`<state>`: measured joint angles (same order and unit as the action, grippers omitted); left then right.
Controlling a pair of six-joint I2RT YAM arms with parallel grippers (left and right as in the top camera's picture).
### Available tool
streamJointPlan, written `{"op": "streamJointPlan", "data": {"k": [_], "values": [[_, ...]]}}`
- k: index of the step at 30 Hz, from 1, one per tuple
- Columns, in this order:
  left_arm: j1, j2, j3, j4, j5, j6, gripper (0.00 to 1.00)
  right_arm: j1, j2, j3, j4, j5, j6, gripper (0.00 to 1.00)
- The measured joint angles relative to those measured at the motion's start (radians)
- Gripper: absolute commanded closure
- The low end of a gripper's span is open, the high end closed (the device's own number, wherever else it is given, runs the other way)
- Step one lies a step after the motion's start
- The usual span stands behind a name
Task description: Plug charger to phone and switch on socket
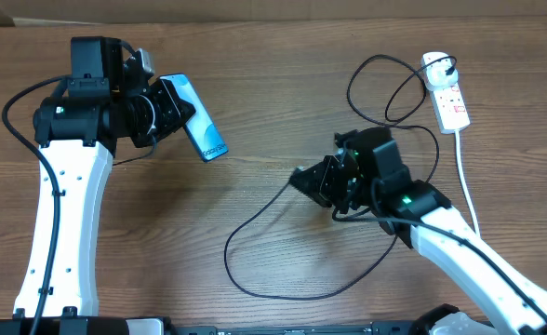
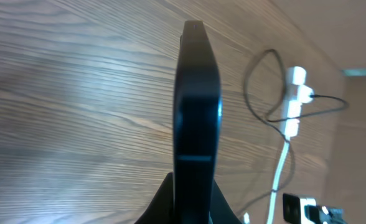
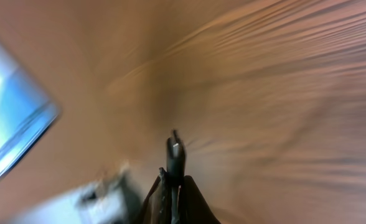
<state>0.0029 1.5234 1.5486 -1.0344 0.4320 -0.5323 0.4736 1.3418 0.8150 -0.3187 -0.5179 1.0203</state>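
Phone [image 1: 202, 130] shows screen overhead, only its edge from left wrist.

Centre gap: bare table [image 1: 255, 102] lies open between the raised phone [image 1: 202, 132] and the right gripper [image 1: 301, 177].
Lower middle: the charger [image 1: 225, 256] cable loops wide across the table, ringing the low approach.
Far right: more cable coils beside the socket [image 1: 450, 98]; its white cord [image 1: 467, 181] crowds the edge.
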Motion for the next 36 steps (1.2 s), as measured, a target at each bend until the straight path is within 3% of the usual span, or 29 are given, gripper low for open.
{"op": "streamJointPlan", "data": {"k": [8,18,21,26,36], "values": [[0.0,0.0,0.0,-0.007,-0.045,0.035,0.96,-0.001,0.159,0.0,-0.026,0.274,0.05,0.96],[0.0,0.0,0.0,-0.021,-0.048,0.039,0.96,0.0,0.269,0.0,-0.031,0.47,0.162,0.96],[0.0,0.0,0.0,-0.021,-0.048,0.039,0.96,0.0,0.27,0.0,-0.035,0.517,0.188,0.76],[0.0,0.0,0.0,-0.021,-0.049,0.039,0.96,-0.001,0.27,0.0,0.007,0.5,0.211,0.53],[0.0,0.0,0.0,-0.044,-0.051,0.039,0.96,0.0,0.322,0.0,0.033,0.443,0.276,0.51]]}}
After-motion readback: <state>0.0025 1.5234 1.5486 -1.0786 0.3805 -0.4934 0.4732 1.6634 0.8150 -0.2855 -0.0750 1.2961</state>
